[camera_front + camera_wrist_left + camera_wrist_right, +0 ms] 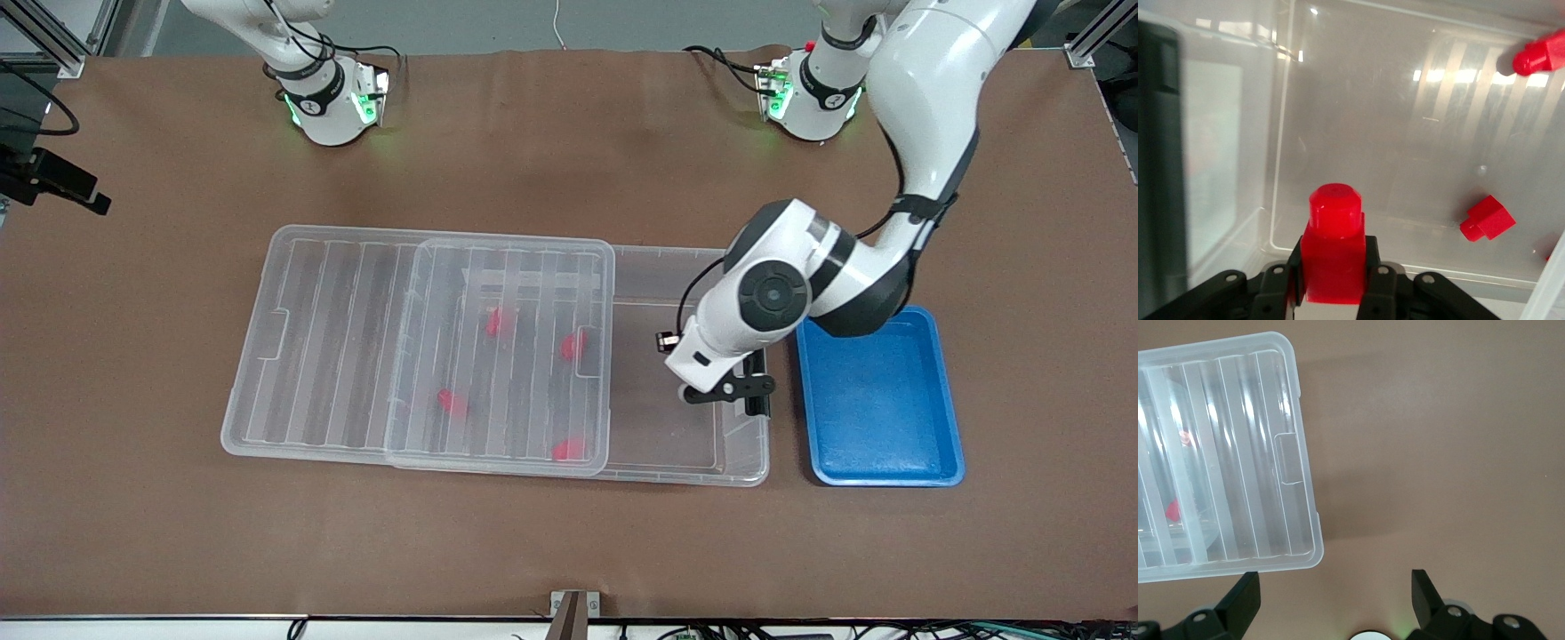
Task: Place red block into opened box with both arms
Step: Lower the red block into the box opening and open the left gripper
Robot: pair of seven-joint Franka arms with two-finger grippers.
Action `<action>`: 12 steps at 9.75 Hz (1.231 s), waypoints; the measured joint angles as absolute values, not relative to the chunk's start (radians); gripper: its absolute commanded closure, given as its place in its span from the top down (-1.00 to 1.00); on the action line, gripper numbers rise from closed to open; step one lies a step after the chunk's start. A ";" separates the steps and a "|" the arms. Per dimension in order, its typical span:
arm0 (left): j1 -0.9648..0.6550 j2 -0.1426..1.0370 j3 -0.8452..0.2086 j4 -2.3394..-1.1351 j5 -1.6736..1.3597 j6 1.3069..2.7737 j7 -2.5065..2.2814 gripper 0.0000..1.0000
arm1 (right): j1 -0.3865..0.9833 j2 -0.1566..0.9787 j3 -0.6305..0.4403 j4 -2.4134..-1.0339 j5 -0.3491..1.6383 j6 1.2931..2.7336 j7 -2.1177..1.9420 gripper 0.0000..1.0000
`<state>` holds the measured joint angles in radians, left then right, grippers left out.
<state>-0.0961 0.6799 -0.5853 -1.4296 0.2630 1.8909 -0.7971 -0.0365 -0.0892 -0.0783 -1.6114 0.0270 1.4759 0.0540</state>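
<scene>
My left gripper (1333, 270) is shut on a red block (1335, 223), stub pointing away from the wrist. It hangs over the uncovered end of the clear box (676, 436), just inside the short wall with the black latch bar (1158, 167). In the front view the left gripper (725, 389) sits beside that wall. Several more red blocks lie on the box floor, two of them (1487, 219) (1541, 55) in the left wrist view. My right gripper (1335, 590) is open and holds nothing, over bare table by the lid's corner (1298, 540); that arm waits.
The ribbed clear lid (338, 356) lies slid toward the right arm's end, covering most of the box and overhanging the table. A blue tray (942, 400) stands beside the box at the left arm's end. Brown cloth covers the table.
</scene>
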 measured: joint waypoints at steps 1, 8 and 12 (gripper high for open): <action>-0.116 0.703 -0.585 -1.430 0.298 1.893 -0.829 -0.99 | -0.040 -0.089 -0.077 -1.601 0.027 1.478 0.050 1.00; -0.137 0.855 -0.585 -1.437 0.401 1.985 -0.838 -0.98 | -0.046 -0.089 -0.075 -1.589 0.027 1.478 0.049 1.00; -0.139 0.884 -0.585 -1.443 0.410 2.015 -0.838 -0.98 | -0.046 -0.088 -0.075 -1.589 0.027 1.478 0.048 1.00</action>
